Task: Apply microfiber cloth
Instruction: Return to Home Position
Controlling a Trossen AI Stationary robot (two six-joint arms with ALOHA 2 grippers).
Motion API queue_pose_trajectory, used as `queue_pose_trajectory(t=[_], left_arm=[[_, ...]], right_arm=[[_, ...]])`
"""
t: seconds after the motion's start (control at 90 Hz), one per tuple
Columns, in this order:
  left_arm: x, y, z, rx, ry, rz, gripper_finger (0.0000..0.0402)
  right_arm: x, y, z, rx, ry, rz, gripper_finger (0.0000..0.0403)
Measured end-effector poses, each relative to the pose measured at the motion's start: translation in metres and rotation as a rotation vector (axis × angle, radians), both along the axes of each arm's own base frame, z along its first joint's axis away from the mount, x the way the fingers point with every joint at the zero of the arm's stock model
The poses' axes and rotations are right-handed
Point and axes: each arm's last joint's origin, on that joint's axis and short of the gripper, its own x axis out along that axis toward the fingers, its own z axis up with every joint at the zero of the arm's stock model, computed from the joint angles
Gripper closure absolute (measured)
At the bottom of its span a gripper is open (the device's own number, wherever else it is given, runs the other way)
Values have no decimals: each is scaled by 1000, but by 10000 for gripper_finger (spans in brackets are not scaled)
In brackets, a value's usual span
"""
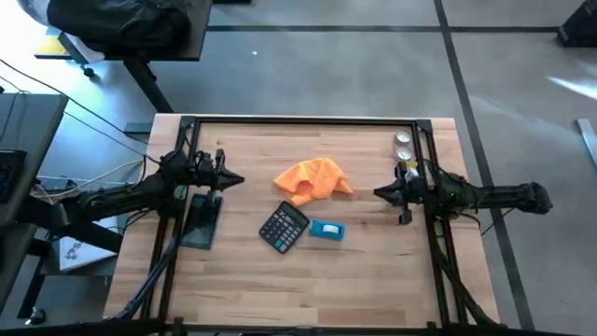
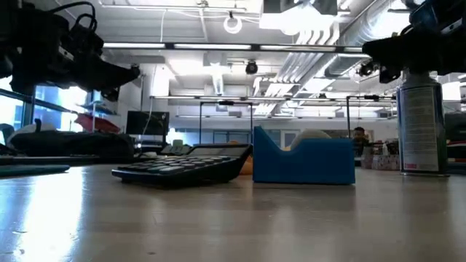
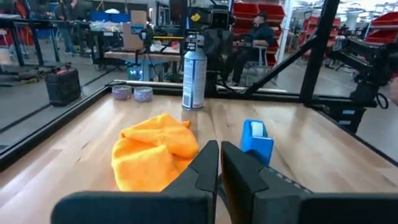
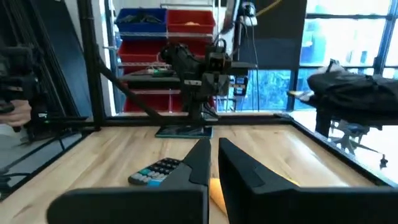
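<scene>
We see the orange microfiber cloth (image 1: 312, 179) lying crumpled near the middle of the tabletop (image 1: 373, 280), close to the black calculator (image 1: 283, 227) and the small blue box (image 1: 326, 230). It sits between the left gripper (image 1: 235, 179) and the right gripper (image 1: 381, 193), which both hover clear of it, fingers together and empty.

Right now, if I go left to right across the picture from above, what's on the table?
Teal slab → black calculator → blue box → round tins. The orange cloth spans both calculator and box, so I skipped it.
</scene>
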Motion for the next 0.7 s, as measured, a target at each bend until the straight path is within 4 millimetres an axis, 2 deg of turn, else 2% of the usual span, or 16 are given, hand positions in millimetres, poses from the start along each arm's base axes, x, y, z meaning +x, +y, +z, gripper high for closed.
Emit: queue_pose_trajectory(t=[0.167, 0.267, 0.7], left_arm=[[0, 1, 0, -3, 4, 49, 401], [0, 1, 0, -4, 4, 48, 401], [0, 2, -1, -8, 14, 87, 402]], right_arm=[[-7, -2, -8, 88, 64, -49, 403], [-10, 0, -4, 63, 16, -5, 403], [-9, 0, -8, 38, 62, 10, 403]])
